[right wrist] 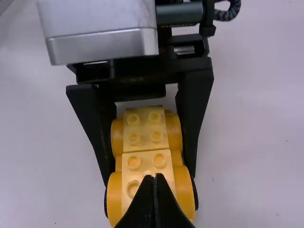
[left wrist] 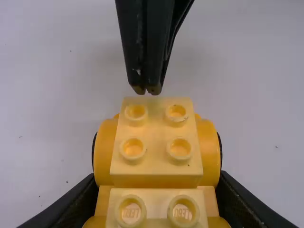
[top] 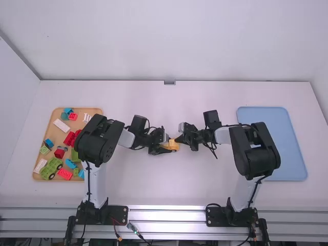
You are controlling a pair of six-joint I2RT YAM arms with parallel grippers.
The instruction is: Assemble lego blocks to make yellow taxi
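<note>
"Start with the high view. What could go wrong?"

"The yellow, round-sided plastic car base (top: 174,145) sits mid-table between the grippers. The black two-finger left gripper (top: 169,146) has it; the black two-finger right gripper (top: 177,140) is right beside it. If either arm overshoots in that tight space, I'd expect a knock that twists the base."

"Counts?"

"Two arms, one base, one rectangular wooden tray (top: 92,110), one rectangular blue tray (top: 289,164). In the wooden one: one green wheeled piece (top: 50,169), two flat white oblongs (top: 61,125) and one white ladder-shaped part (top: 87,118). The other bricks crowd together, so I can't total them."

"Left wrist view?"

"Its fingers are clamped on the base's two sides, studs up. Those sides are curved, so downward pressing could make it slip or tilt. I count four round yellow studs (left wrist: 180,148) on the block beside the other gripper's tips, and two on the next."

"And the right wrist view?"

"The right gripper's fingers are together, with nothing between them, over the studded top. Pushing with such narrow tips off-centre could tip the base or leave a brick half seated. Two left-gripper fingers flank it. Four studs are on the far block; the near one is partly covered, so I can't say."
</note>
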